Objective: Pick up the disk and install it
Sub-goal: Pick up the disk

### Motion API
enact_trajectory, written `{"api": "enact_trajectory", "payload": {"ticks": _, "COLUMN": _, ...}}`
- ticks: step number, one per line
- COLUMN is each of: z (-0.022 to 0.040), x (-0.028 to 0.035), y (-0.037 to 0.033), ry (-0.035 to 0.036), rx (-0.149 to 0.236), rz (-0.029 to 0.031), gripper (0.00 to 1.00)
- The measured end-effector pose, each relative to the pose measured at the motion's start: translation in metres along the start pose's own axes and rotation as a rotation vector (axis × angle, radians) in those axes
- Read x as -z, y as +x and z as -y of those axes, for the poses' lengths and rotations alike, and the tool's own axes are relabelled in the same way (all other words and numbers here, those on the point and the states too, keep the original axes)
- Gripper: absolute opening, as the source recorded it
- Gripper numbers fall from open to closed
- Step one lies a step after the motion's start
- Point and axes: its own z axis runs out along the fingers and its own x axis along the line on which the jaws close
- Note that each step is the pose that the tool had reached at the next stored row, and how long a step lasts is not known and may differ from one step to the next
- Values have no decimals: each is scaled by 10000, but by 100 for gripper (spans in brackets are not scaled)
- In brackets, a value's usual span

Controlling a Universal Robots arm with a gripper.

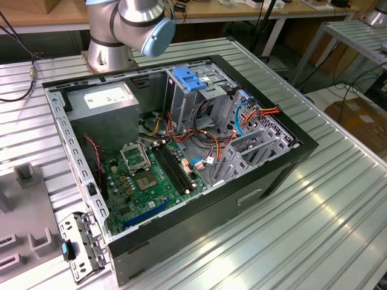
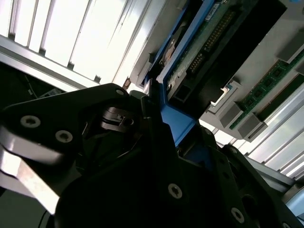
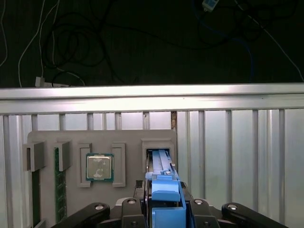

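Your gripper (image 3: 166, 211) clamped on dark-grey, blue-railed metal disk (image 3: 161, 159); lift it square from grey slotted tray (image 1: 18, 211), exterior view, 8 o'clock of black case (image 1: 181, 235).

From my remote station I see a ribbed aluminium table (image 1: 338, 199) spreading across most of the exterior view, with overhead light glaring off its slats toward the lower right of the frame. A wooden workbench (image 1: 42, 15) runs along the top edge, and in the upper right corner a second slatted metal table (image 1: 357, 36) stands over a pale floor (image 1: 320, 92), with brown cardboard (image 1: 363, 118) lying beside it. In the first wrist view I make out a dark floor (image 3: 142, 42) beyond the table's edge, crossed by loose cables (image 3: 71, 54).
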Motion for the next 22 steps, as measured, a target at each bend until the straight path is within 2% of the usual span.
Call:
{"api": "enact_trajectory", "payload": {"ticks": 6, "z": 0, "x": 0, "y": 0, "ry": 0, "rx": -2, "rz": 0, "gripper": 37}}
{"api": "enact_trajectory", "payload": {"ticks": 11, "z": 0, "x": 0, "y": 0, "ry": 2, "rx": -193, "rz": -2, "gripper": 37}}
{"api": "enact_trajectory", "payload": {"ticks": 22, "z": 0, "x": 0, "y": 0, "ry": 3, "rx": -291, "rz": -3, "gripper": 37}}
